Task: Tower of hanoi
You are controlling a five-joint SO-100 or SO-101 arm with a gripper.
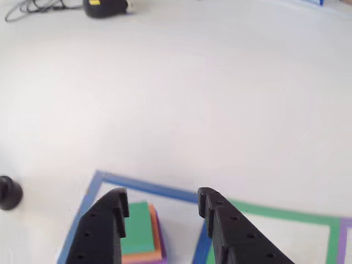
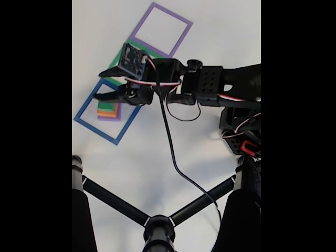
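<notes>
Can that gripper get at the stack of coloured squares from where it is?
Probably yes. The gripper hangs open just to one side of the stack of coloured squares inside the blue outline, and nothing lies between them.

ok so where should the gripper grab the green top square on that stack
Grip the green square by two opposite side faces, coming straight down from above. It lies flat on top of the orange and purple squares, so its tall side faces stand free. The open gripper sits a little right of it in the other view, so it probably needs to shift left first.
</notes>
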